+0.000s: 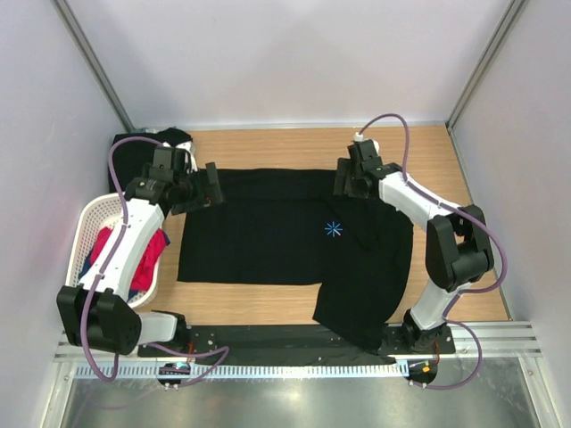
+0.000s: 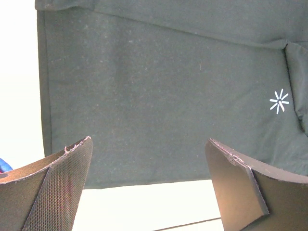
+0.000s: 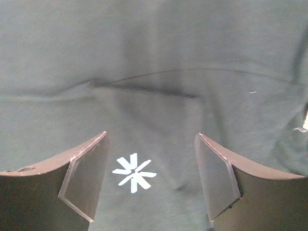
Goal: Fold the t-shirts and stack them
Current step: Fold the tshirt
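Note:
A black t-shirt (image 1: 268, 232) with a small white star mark (image 1: 333, 229) lies spread flat on the wooden table; its near right part drapes over the front edge. My left gripper (image 1: 201, 187) is open and empty above the shirt's far left corner. In the left wrist view (image 2: 149, 142) it hangs over the shirt (image 2: 168, 86) near its edge. My right gripper (image 1: 352, 183) is open and empty above the shirt's far right. In the right wrist view (image 3: 151, 134) the cloth (image 3: 154, 57) and star mark (image 3: 134, 172) lie below it. More black cloth (image 1: 143, 147) is folded at the back left.
A white mesh basket (image 1: 85, 227) stands at the left edge with red-pink (image 1: 156, 250) and blue garments inside, under my left arm. Grey walls close in the table on three sides. Bare wood (image 1: 268, 147) shows behind the shirt.

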`<control>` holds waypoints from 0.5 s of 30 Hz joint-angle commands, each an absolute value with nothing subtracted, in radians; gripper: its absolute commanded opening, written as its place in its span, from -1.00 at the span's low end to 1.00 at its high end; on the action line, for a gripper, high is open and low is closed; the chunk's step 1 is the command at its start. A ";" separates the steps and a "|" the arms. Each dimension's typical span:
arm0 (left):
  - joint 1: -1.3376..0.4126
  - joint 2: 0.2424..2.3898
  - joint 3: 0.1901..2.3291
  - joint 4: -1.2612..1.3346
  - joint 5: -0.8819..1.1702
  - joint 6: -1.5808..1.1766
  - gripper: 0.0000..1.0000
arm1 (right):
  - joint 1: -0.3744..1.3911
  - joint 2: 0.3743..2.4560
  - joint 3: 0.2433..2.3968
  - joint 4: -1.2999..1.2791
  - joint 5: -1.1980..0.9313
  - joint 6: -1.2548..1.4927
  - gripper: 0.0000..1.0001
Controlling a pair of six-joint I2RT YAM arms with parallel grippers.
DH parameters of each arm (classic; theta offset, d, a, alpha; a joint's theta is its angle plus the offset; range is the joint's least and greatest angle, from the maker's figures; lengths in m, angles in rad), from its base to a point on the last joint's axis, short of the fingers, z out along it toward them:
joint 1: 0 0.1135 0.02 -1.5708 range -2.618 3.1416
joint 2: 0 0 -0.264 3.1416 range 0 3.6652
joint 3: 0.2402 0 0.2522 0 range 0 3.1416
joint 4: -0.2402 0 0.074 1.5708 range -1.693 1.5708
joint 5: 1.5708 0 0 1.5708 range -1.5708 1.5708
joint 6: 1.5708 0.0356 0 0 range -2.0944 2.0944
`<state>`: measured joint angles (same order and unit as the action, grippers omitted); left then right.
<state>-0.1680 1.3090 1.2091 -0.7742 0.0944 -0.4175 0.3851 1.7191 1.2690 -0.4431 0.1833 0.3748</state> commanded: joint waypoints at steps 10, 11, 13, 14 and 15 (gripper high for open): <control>-0.166 1.201 1.186 -0.854 0.083 -0.434 0.99 | 0.322 1.782 1.175 -0.296 0.058 0.315 0.41; -0.164 1.195 1.181 -0.856 0.077 -0.434 0.99 | 0.322 1.787 1.167 -0.290 0.063 0.310 0.40; -0.164 1.183 1.175 -0.867 0.055 -0.434 1.00 | 0.322 1.805 1.170 -0.285 0.072 0.299 0.39; -0.166 1.181 1.177 -0.876 0.051 -0.434 0.99 | 0.321 1.812 1.177 -0.287 0.075 0.295 0.39; -0.164 1.180 1.177 -0.880 0.046 -0.433 0.99 | 0.321 1.818 1.183 -0.290 0.080 0.290 0.38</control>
